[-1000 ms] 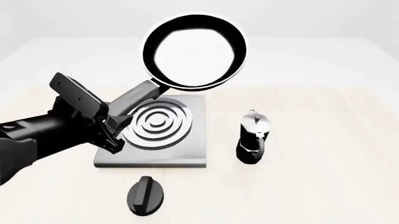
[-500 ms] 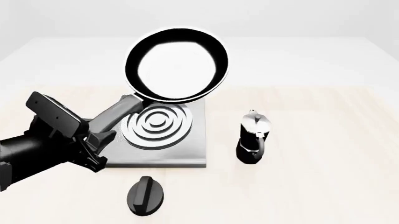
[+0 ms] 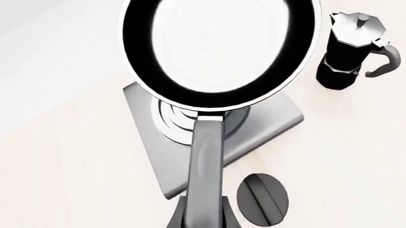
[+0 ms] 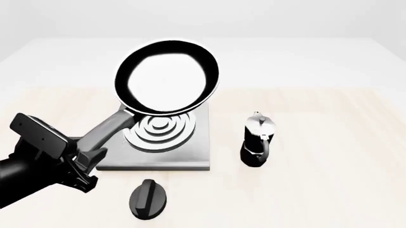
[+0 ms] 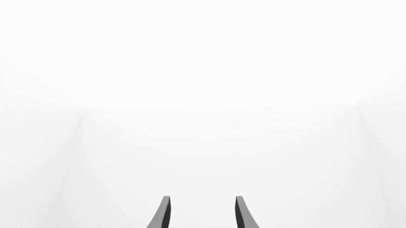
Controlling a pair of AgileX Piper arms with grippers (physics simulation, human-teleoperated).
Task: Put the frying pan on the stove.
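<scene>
The frying pan (image 4: 167,77) is black with a pale glossy inside and hangs in the air, tilted, over the far part of the stove (image 4: 190,152). My left gripper (image 4: 85,159) is shut on the end of the pan's long grey handle (image 4: 104,130) at the stove's left front. In the left wrist view the pan (image 3: 219,47) covers most of the stove's silver rings (image 3: 178,121), above the grey slab (image 3: 254,133). My right gripper (image 5: 199,213) shows only in its own wrist view, fingers apart and empty, facing blank white.
A black-and-silver moka pot (image 4: 257,140) stands right of the stove; it also shows in the left wrist view (image 3: 352,50). A small black oval knob (image 4: 149,198) lies in front of the stove, near the table's front edge, also in the left wrist view (image 3: 262,199).
My left gripper has drawn back toward the left front, taking the pan with it. The pan has shifted left and a little lower over the stove.
</scene>
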